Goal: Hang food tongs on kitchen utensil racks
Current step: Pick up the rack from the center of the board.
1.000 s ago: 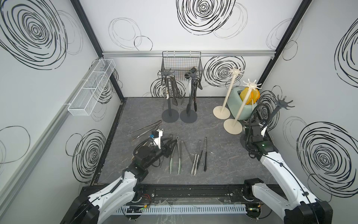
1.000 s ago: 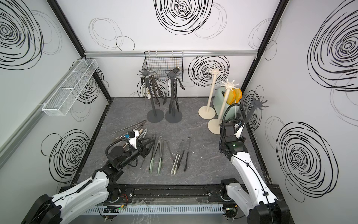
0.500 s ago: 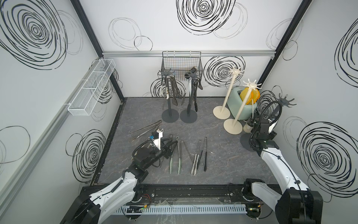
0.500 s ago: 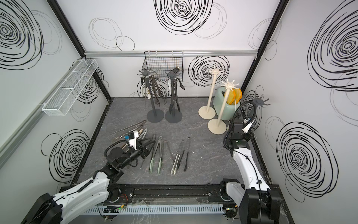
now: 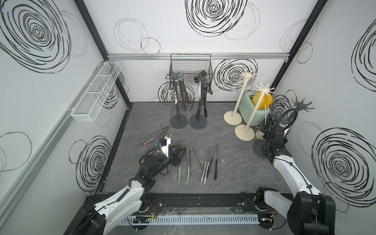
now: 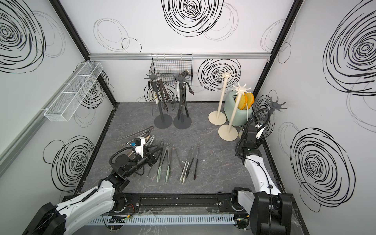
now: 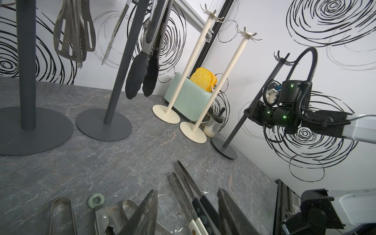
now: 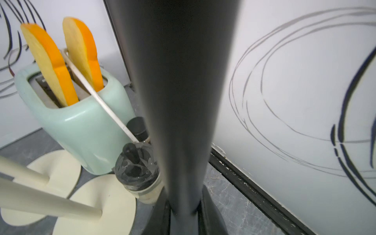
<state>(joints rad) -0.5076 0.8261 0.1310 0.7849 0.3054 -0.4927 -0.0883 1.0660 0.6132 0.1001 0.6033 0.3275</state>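
Both right gripper fingers [image 8: 212,218] clamp the dark rack pole [image 8: 179,101].

Lab robot enclosure: swirl-printed white wall panels [image 5: 173,30], aluminium rail [image 5: 138,56], toaster [image 5: 246,102].

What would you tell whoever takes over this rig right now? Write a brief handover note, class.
Left hand: open, empty, over the loose tongs on the floor.
Right hand: shut on the empty dark grey rack by the wall.
Done: some tongs hang on two rear dark grey racks.
Left: hang the floor tongs; both cream racks are bare.
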